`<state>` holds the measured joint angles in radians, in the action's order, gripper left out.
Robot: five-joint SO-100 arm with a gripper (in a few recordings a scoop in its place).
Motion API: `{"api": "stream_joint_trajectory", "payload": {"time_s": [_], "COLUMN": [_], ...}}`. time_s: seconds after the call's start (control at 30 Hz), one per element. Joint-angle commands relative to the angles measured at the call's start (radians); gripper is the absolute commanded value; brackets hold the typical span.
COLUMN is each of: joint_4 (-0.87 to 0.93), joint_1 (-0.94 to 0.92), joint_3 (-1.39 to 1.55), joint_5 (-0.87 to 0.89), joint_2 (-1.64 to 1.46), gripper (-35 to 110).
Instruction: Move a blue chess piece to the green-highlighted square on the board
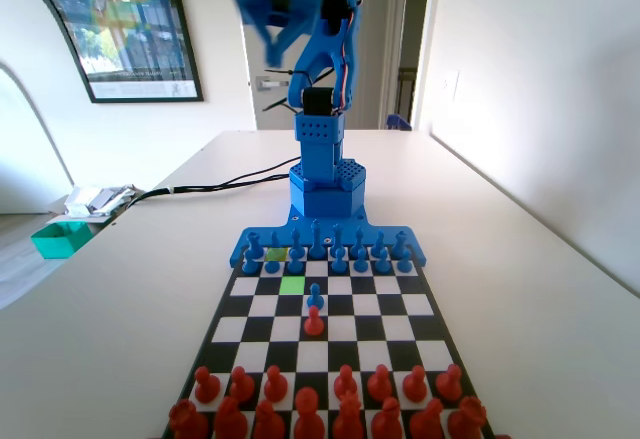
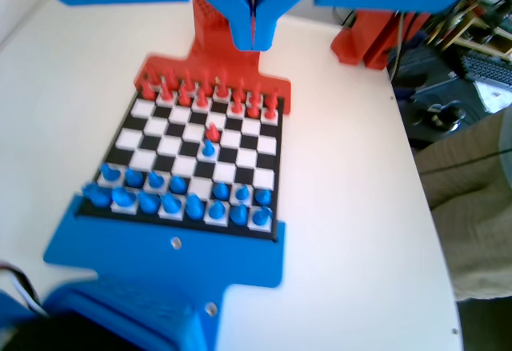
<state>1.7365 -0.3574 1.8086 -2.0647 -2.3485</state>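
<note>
Fixed view, left to right: the dull yellow-green square (image 1: pixel 277 254) sits in the blue back rows; just right and two rows nearer, the green-highlighted square (image 1: pixel 292 284) is empty. Right again, a lone blue chess piece (image 1: pixel 315 299) stands upright on the board (image 1: pixel 430 331), a red pawn (image 1: pixel 314 322) just below it. The gripper (image 1: pixel 290 34) hangs high at frame top, well above everything. Wrist view: the gripper (image 2: pixel 254 35) has its jaws pressed together, nothing held. The pawn (image 2: pixel 208 148) lies below and left of the jaws, frame centre-left; descent needed.
</note>
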Motion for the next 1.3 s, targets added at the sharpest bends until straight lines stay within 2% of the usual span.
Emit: {"api": "stream_joint_trajectory", "payload": {"time_s": [0.0,0.17,0.37,0.87,1.27], "joint_4": [-0.020,-0.175,-0.419,-0.723,-0.836], "joint_1": [-0.120,-0.225,-0.268,-0.215,-0.190], "joint_3": [0.014,0.207,0.419,0.600,0.747], "joint_5": [-0.123,-0.212,-0.219,-0.132,-0.167], "joint_2": [0.017,0.023,0.101,0.299,0.279], "gripper": [1,1,1,6,7]}}
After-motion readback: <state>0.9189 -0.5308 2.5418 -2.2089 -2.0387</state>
